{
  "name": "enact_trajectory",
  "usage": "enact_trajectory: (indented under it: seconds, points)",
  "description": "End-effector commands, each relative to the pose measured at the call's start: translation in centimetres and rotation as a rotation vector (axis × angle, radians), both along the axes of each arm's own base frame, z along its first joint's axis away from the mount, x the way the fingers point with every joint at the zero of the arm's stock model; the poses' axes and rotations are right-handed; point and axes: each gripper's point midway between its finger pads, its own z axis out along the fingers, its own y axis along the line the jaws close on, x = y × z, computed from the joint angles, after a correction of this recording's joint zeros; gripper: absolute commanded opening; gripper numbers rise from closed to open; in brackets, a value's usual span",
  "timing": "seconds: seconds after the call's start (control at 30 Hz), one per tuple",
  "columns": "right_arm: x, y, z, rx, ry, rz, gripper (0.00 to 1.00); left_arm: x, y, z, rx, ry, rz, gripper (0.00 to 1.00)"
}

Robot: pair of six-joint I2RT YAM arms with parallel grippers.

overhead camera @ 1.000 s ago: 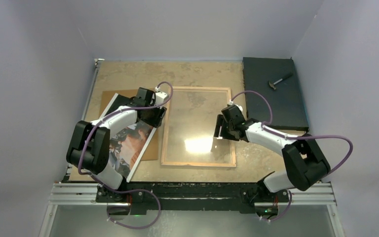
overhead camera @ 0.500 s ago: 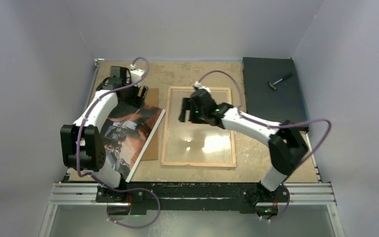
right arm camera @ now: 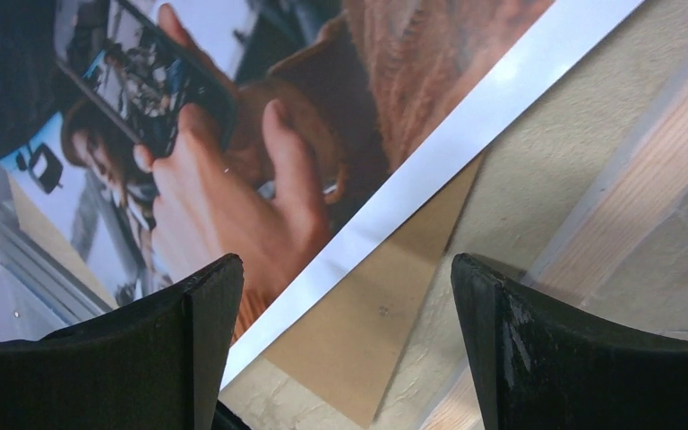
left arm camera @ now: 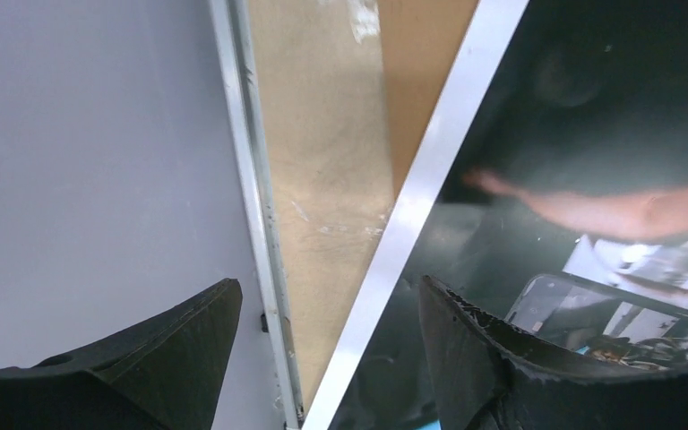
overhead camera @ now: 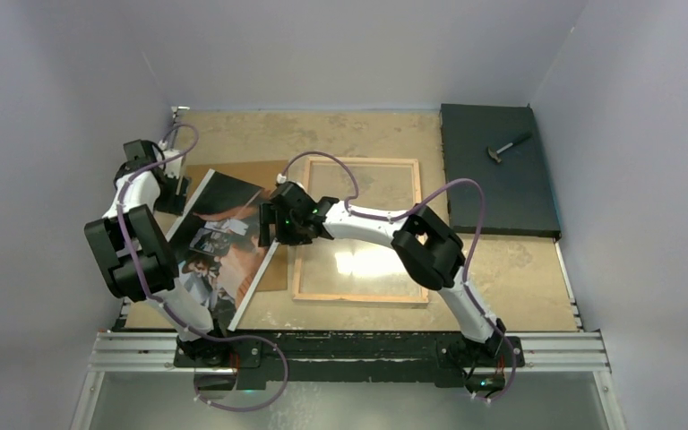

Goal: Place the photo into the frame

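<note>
The photo (overhead camera: 219, 246), a dark and orange-brown print with a white border, lies face up at the left on a brown backing board (overhead camera: 274, 271). The frame (overhead camera: 361, 296), with wood-coloured edges and a glass pane, lies flat at mid-table. My left gripper (overhead camera: 172, 191) stands open over the photo's far left border (left arm camera: 430, 170), one finger over the table edge, the other over the print (left arm camera: 609, 116). My right gripper (overhead camera: 273, 227) is open above the photo's right border (right arm camera: 430, 161), where the board (right arm camera: 385, 309) and the frame's wood edge (right arm camera: 645, 224) show. Neither gripper holds anything.
A black slab (overhead camera: 497, 179) with a small hammer (overhead camera: 508, 147) on it lies at the far right. A metal rail (left arm camera: 251, 179) and a grey wall (left arm camera: 81, 134) run close along the table's left edge. Grey walls enclose the table.
The left arm swung left from the photo's far right corner to its far left border. The right arm crossed the frame leftward to the photo's right edge. Both grippers opened wider.
</note>
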Motion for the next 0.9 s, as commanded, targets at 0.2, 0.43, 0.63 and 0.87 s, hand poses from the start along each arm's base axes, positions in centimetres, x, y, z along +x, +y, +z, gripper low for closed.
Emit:
enact_trajectory:
  seconds: [0.2,0.43,0.63,0.87]
  points:
    - [3.4,-2.2,-0.1,-0.063,-0.025,-0.169,0.90,-0.2,2.7,-2.3,0.184,-0.035,0.049,0.66]
    - [6.5,-2.4,-0.5,-0.069,-0.064,-0.251,0.91,-0.9,1.6,-5.2,0.117,0.014,0.048,0.61]
    - [7.4,-1.9,-1.7,-0.057,-0.043,-0.275,0.91,-2.3,0.5,-7.4,0.072,0.065,0.036,0.55]
    - [8.0,-1.4,-2.1,0.040,0.042,-0.324,0.90,-3.0,0.0,-8.3,0.048,0.091,0.032,0.52]
